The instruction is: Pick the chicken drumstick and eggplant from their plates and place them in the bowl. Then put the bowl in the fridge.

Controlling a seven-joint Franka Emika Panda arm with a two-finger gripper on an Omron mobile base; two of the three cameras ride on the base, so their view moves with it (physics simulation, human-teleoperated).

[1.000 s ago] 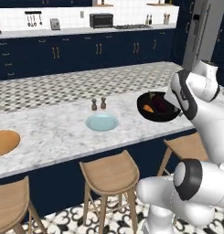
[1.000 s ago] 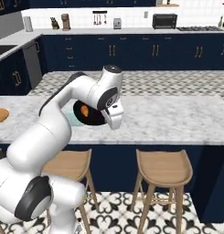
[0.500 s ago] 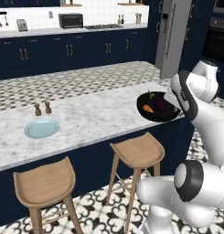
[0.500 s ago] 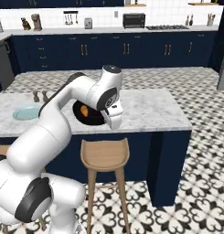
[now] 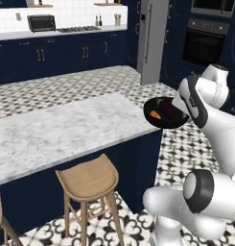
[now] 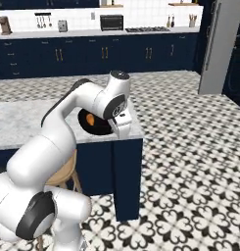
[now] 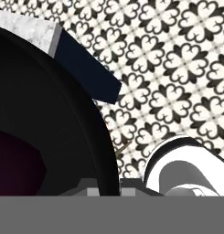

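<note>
Clearly the gripper is clamped nearly shut on the rim of the bowl, carrying that glossy black bowl in the air in front of the right end of the island counter, above the patterned floor. Inside the bowl lie the chicken drumstick, orange-brown, on the left, and the eggplant, dark purple, just beside it toward the arm; in the right base view the drumstick shows as an orange spot against the black inside. From the hand, the bowl's black wall curves up close in front, with a dull purple patch low inside it, and beyond its rim stand the marble corner and navy side of the island over the black-and-white tiles. A wooden stool stands at the near side of the island, tucked under the marble top. Farther off, the fridge, tall and grey, stands at the right end of the far wall, with its door shut, well apart from the bowl. Along that far wall run navy cabinets with gold handles, a toaster oven on the counter above them, and a dark wall oven to the right of the fridge.
</note>
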